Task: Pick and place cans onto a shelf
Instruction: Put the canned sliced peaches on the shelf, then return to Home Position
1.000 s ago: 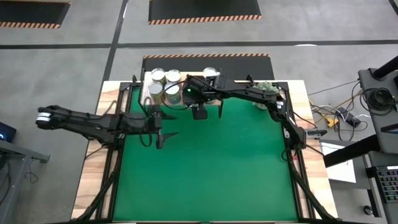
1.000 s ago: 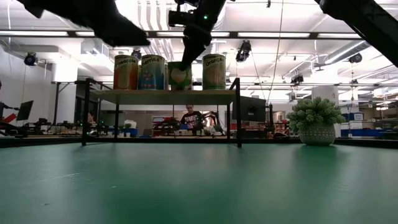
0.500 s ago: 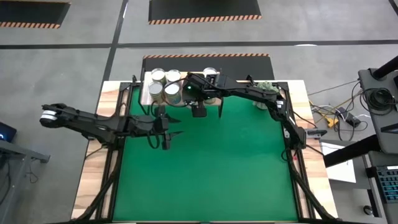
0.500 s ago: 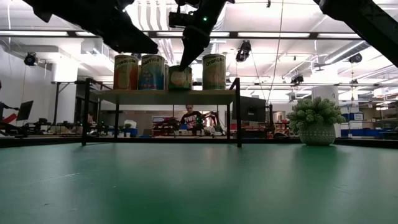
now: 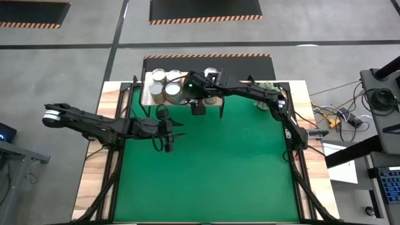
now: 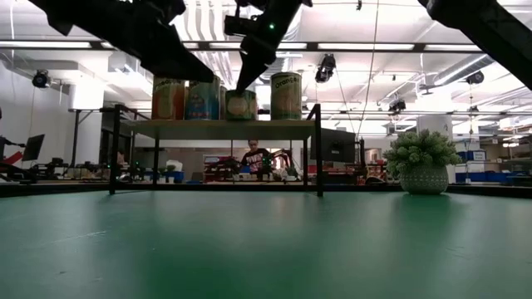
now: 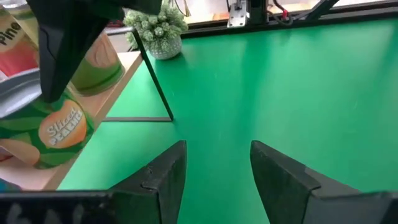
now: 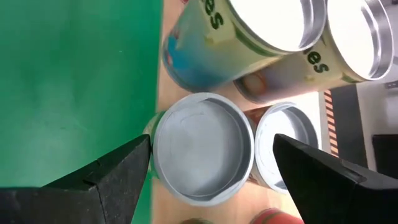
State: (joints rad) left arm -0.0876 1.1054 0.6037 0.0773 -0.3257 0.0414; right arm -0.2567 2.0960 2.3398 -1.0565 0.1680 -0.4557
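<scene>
Overhead, the right gripper (image 5: 195, 95) is hanging at the front edge of the shelf (image 5: 150, 99), its fingers (image 8: 115, 174) spread wide to either side of a silvery-topped can (image 8: 202, 146) without touching it. That much only the right wrist view is showing: the can is standing upright at the shelf's front edge, between the dark fingers, with a second open-topped can (image 8: 287, 140) touching it behind and two taller labelled cans (image 8: 249, 37) beside them.

The left gripper (image 5: 167, 132) is hovering over the bare green mat (image 5: 237, 169) of the table (image 5: 90, 187), well apart from the shelf, with its fingers (image 7: 165, 171) parted and holding nothing. Compared with a second ago, those fingers are standing closer together, and the left gripper is sitting a little farther out over the mat, while the right gripper is sitting slightly nearer the cans than before.

From the low view, four cans (image 6: 286, 95) are standing in a row on the shelf, with the right arm coming down over the green-labelled one (image 6: 241, 105); the high view is showing only their round tops (image 5: 159, 77). The low view is also showing a pale-green ball plant (image 6: 419, 159) at the mat's far edge and a person (image 6: 253, 158) seated in the room beyond, under the shelf board.
</scene>
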